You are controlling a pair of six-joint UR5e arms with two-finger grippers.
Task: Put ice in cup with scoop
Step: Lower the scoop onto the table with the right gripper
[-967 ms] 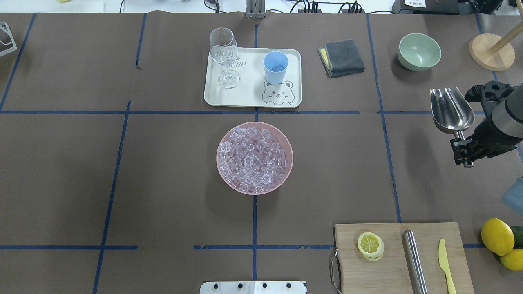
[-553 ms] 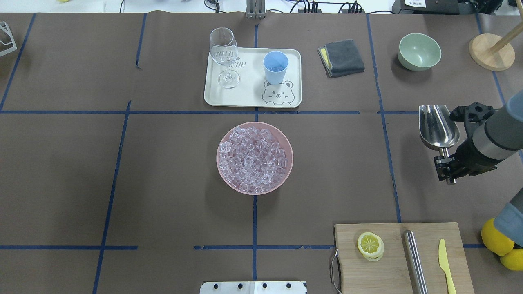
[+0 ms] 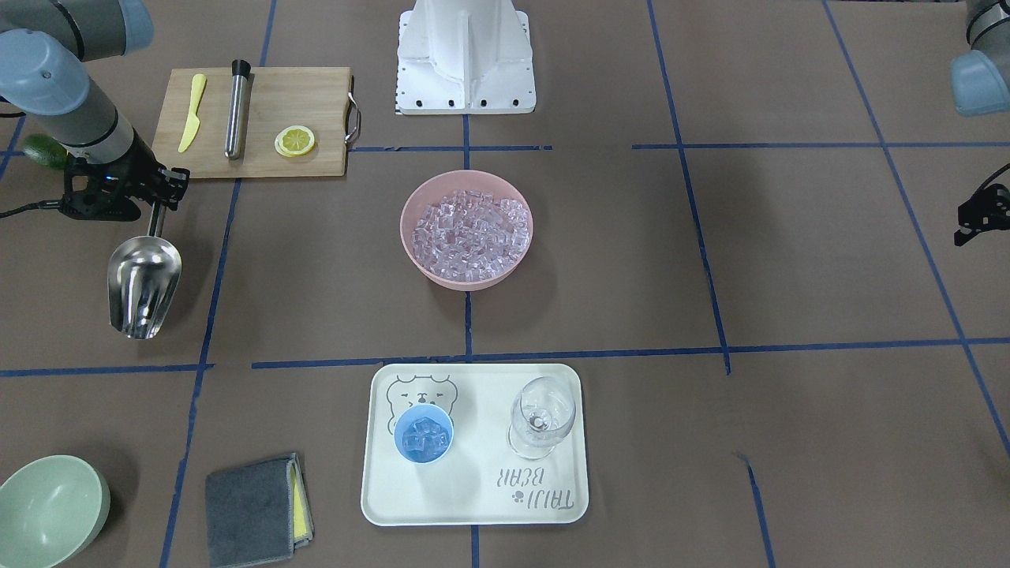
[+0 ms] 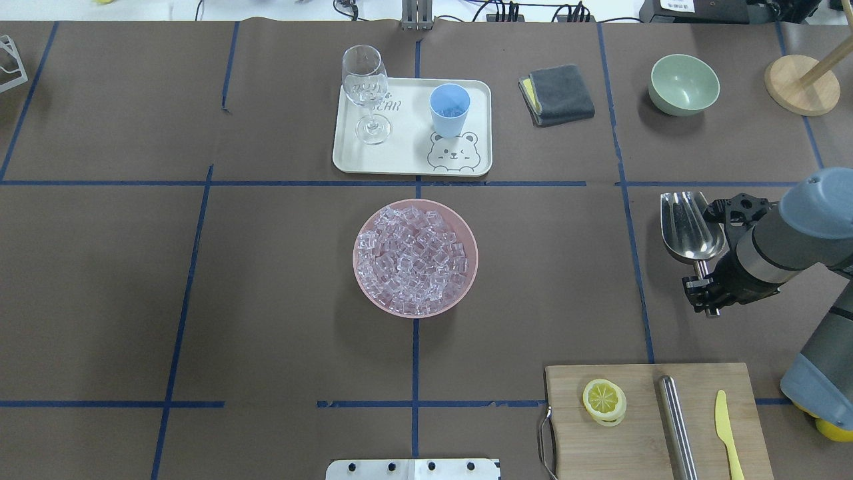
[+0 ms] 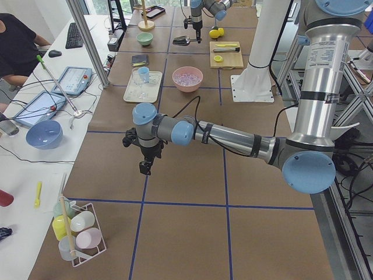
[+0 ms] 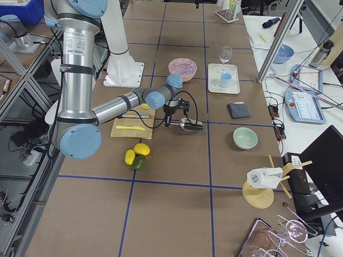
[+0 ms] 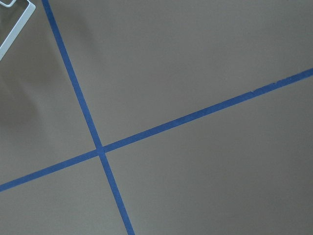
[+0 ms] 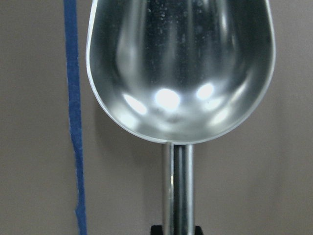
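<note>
the tray [image 3: 473, 505] bears a printed bear face and lettering ending in "bear". on it stand the cup [image 3: 398, 434] and a wine glass [image 3: 542, 416]. only the front-facing view shows ice [image 3: 422, 439] in the cup. more fills the pink bowl [image 4: 416, 311] mid-counter. the right hand [image 4: 705, 299] grips the scoop [image 4: 690, 227] by its rod at the counter's right side; the wrist view shows its trough empty. the left hand [image 5: 145, 166] hangs far left; i cannot tell its opening.

Bright, even overhead light, soft shadows, sharp views, white glints in the scoop [image 8: 168, 98].
</note>
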